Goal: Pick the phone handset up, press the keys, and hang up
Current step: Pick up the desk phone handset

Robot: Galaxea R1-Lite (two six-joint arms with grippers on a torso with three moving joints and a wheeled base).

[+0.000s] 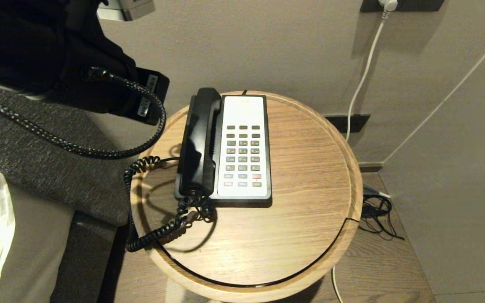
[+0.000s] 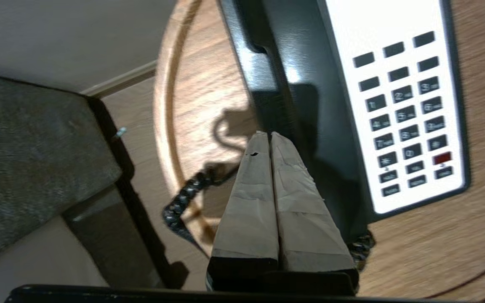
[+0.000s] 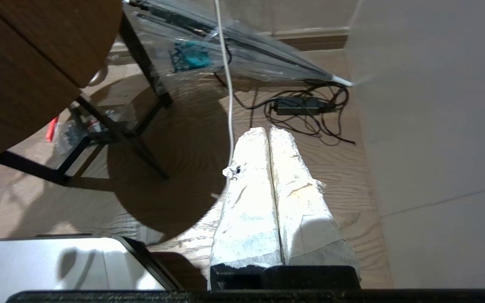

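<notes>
Fingers (image 2: 270, 141) together above handset (image 2: 286, 105)

Open wood from 1 through 6 o'clock of the phone base (image 1: 242, 201) on the round table (image 1: 310, 168); free passage there. Blocked at 7 to 9 o'clock by the coiled cord (image 1: 158, 229) looping out past the raised rim (image 1: 354, 168). Hemmed in at 9 o'clock by the bed edge (image 1: 49, 160), with the left arm (image 1: 57, 54) and its cable (image 1: 99, 151) hanging at 10. Walled off at 12 o'clock. Clear above the keys (image 1: 243, 155); handset (image 1: 198, 143) along their 9 o'clock side.
</notes>
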